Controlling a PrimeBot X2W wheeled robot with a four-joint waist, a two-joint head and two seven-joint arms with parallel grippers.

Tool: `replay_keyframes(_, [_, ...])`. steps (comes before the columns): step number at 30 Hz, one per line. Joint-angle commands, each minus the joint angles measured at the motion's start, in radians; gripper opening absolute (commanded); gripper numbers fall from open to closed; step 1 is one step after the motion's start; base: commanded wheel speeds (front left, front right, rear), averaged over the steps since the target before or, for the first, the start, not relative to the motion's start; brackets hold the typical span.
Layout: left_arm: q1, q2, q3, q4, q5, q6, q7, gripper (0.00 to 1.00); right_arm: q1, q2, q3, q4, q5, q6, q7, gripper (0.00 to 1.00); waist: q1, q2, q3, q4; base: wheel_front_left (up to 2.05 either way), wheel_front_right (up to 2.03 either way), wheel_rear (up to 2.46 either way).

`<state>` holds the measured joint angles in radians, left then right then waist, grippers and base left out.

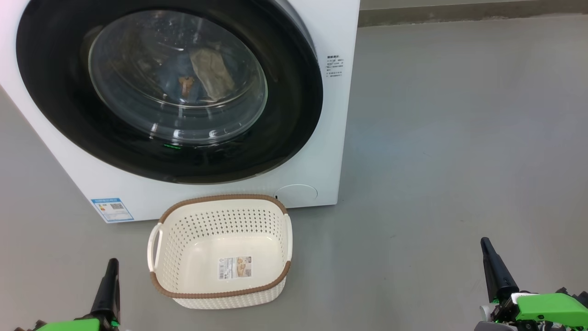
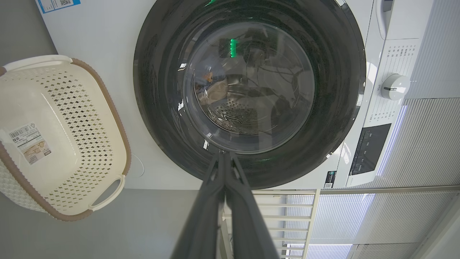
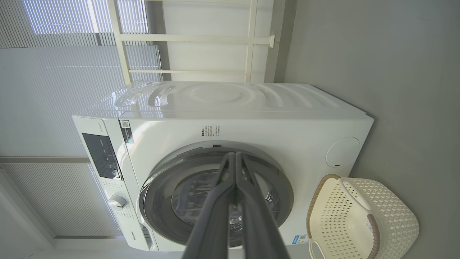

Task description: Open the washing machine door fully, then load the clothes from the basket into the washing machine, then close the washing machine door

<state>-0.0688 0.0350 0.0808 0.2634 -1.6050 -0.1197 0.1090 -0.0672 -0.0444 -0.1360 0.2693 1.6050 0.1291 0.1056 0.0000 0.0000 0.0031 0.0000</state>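
Grey, smooth floor (image 1: 459,138) throughout, with a darker skirting strip (image 1: 459,14) behind. In the right wrist view, pale window blinds (image 3: 54,90) and a white frame (image 3: 194,37) stand behind the washing machine (image 1: 333,138).

Washing machine: white body, front face toward the robot. The washing machine door (image 1: 59,101) sits flush against the front, its black rim unbroken around the glass. Through the glass the clothes (image 1: 206,73) lie inside the drum: blue fabric, one beige piece and a small orange print. How many pieces there are cannot be told.

Fittings on the machine: a blue label sticker (image 1: 112,209) at the lower front corner, a round cover (image 1: 296,193) at the other lower corner, and a block of small print (image 1: 334,66) beside the door rim. A white knob (image 2: 394,86) and a dark control panel (image 2: 370,147) are at the top of the front.

Basket (image 1: 220,198): upright on the floor just in front of the machine, below the door, its far rim close to the front panel. Whether the two touch cannot be told. The bottom sticker (image 1: 235,267) is in plain sight.

Left gripper (image 1: 111,265): fingers pressed together, holding nothing. It is in front of the machine, well back from the door and just beside the basket's near corner. Bare floor lies between it and the machine's front.

Right gripper (image 1: 486,244): fingers likewise pressed together, holding nothing. It is well apart from the machine, off its print-bearing side, with bare floor between.
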Motion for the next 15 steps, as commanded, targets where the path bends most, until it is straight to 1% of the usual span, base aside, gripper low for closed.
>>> replay_keyframes(1, [-0.039,0.016,0.034,-0.018,-0.003,-0.011,0.005,0.0,-0.041,-0.007,0.023,-0.025,0.004,0.002,0.007,0.0,0.0,0.0,0.0,0.0,0.0,0.0,0.0])
replay_keyframes(15, [-0.039,0.015,0.034,-0.018,-0.003,-0.011,0.005,0.0,-0.041,-0.007,0.022,-0.025,0.004,0.002,0.008,0.0,0.0,0.0,0.0,0.0,0.0,0.0,0.0])
